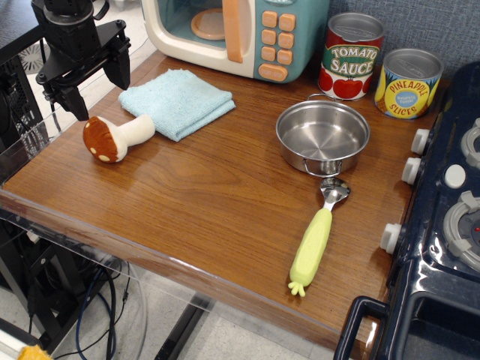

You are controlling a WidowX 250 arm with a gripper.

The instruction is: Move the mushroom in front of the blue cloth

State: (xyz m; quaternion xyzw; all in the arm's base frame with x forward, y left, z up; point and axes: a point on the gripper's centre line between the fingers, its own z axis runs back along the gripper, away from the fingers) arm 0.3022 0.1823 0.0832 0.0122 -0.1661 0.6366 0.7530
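The mushroom (115, 136) lies on its side near the table's left edge, reddish-brown cap to the left, cream stem pointing right toward the blue cloth (177, 101). The stem's end sits just at the cloth's front-left corner. The folded light blue cloth lies in front of the toy microwave. My black gripper (96, 96) hangs above the mushroom and a little behind it, apart from it. Its two fingers are spread wide with nothing between them.
A toy microwave (236, 34) stands at the back. A tomato sauce can (351, 56) and a pineapple can (408, 83) stand at the back right. A steel pot (322, 136) and a yellow-green handled scoop (316, 240) lie right of centre. A toy stove (442, 225) borders the right side.
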